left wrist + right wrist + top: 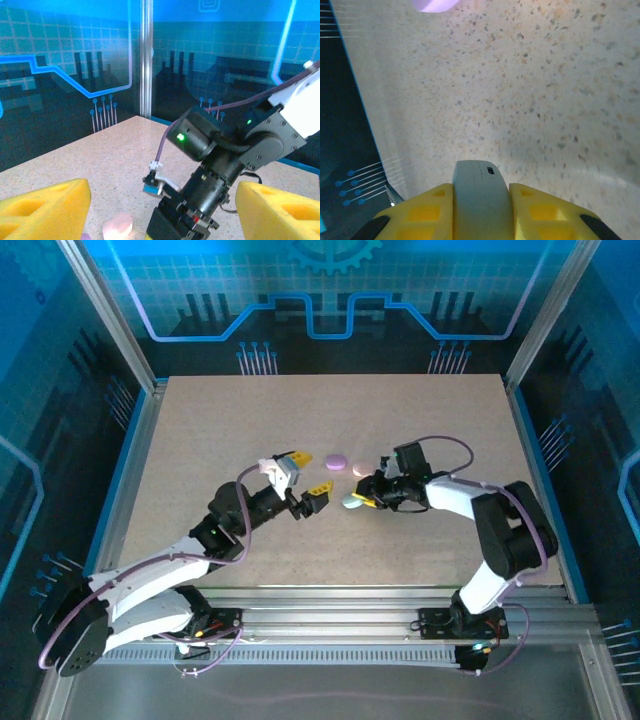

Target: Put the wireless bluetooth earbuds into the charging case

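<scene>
My right gripper (362,497) (481,197) is shut on a pale grey-green charging case (350,503) (477,176). The case's lid is closed and a small port faces the right wrist camera. It is held low over the table, near the middle. My left gripper (307,475) (162,202) stands open just left of it, with nothing between its yellow fingers (47,205), and it faces the right gripper. I cannot make out the earbuds in any view.
A purple oval case (336,461) (436,4) and a pink oval case (360,470) (117,226) lie on the speckled table (200,440) just beyond the two grippers. Aluminium posts and blue walls close off the table's sides and back.
</scene>
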`<state>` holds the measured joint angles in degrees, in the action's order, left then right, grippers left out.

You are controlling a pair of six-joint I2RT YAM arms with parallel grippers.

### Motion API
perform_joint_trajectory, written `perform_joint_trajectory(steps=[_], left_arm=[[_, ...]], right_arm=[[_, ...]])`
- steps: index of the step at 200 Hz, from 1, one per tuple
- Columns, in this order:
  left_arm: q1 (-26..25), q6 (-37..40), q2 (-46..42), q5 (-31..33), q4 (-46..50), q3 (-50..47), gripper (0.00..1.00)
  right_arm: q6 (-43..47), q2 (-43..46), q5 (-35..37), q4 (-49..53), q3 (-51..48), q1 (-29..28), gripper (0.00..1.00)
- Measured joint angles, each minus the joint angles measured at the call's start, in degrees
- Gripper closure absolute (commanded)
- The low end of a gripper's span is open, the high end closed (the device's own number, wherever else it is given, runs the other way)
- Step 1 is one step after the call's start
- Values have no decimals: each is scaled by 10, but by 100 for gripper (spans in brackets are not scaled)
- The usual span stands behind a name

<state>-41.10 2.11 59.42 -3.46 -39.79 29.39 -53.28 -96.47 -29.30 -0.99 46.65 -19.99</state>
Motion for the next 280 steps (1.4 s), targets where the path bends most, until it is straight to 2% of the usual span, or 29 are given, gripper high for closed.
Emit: perform_joint_trajectory(steps=[39, 87, 114, 160, 172, 190, 203, 224, 253, 280], left_arm=[[0, 0, -9, 22, 13, -5, 21], [0, 7, -10, 39, 27, -6, 19], [0, 11, -10, 52, 34, -6, 16], [13, 10, -11, 93, 54, -6, 1], [30, 8, -11, 117, 70, -6, 1], [75, -4, -11, 159, 96, -6, 1], [120, -14, -10, 193, 117, -6, 1], [183, -21, 4, 262, 143, -6, 1], [243, -18, 45, 311, 145, -15, 1], [283, -16, 88, 313, 118, -46, 1]], right_arm=[[-12, -75, 14, -50, 40, -21, 83], [-4, -92, 43, -67, 55, -30, 54], [24, -74, 87, -16, 59, -32, 43], [106, 51, 205, 142, 81, -32, 40], [136, 106, 269, 177, 85, -31, 38], [194, 191, 378, 203, 83, -29, 27], [256, 249, 468, 182, 64, -25, 17], [370, 292, 563, 110, -7, 12, 16], [460, 212, 569, 17, -85, 103, 15], [520, 174, 499, -102, -173, 119, 15]])
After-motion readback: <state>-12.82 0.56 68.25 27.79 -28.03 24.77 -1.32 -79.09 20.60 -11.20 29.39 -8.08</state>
